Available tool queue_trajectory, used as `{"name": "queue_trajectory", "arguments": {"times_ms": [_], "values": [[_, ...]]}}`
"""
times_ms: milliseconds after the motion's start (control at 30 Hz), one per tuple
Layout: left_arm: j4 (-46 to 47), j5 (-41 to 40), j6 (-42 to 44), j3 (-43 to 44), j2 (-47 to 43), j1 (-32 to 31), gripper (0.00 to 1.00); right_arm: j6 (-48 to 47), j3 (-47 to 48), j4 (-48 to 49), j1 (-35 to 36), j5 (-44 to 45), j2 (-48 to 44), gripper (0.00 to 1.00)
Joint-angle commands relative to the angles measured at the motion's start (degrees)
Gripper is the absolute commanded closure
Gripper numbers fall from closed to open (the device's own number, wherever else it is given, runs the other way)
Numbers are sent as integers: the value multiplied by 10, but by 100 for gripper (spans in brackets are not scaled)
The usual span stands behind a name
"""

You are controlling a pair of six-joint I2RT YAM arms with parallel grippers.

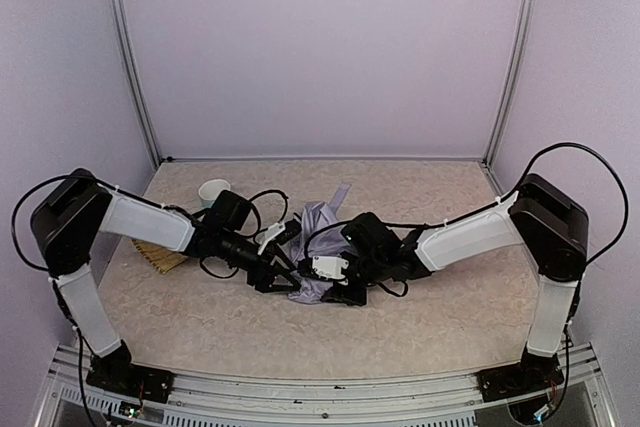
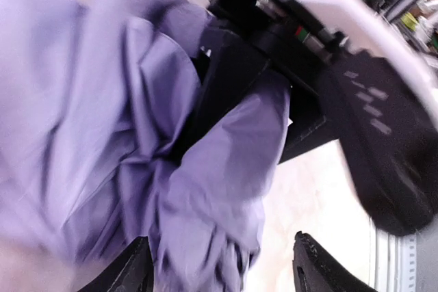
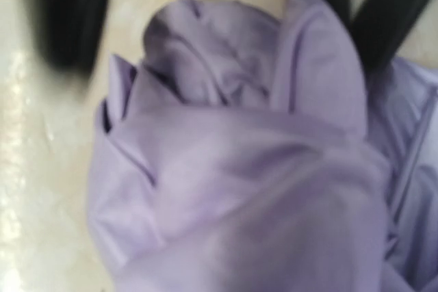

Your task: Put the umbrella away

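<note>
Umbrella lies bunched mid-table between both arms. Left gripper at its 9 o'clock, spread astride loose fabric, probably for a fresh hold. Right gripper at 3 o'clock, buried in folds to gather canopy; cannot tell its grip.

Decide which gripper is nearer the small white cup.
Left. The left gripper is down-right of the small white cup in the top view, at the left edge of the crumpled lavender umbrella; the right gripper lies farther right.
</note>
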Motion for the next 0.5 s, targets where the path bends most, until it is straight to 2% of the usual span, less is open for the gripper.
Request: {"name": "queue_trajectory", "arguments": {"times_ms": [0,100,167,300,467], "values": [[286,-111,-95,-126,-142,7,31,93,-42,-100,-5,-38,23,65],[434,-178,-118,-234,-226,-9,31,130,-33,-125,-4,-48,28,69],[473,-238,-112,-281,-277,-37,32,166,-33,-131,-3,-66,21,70],[452,-320,-73,-332,-348,-120,32,223,-28,-158,-4,-114,13,69],[439,-381,-71,-354,-374,-185,32,293,-23,-185,-5,-144,26,71]]}}
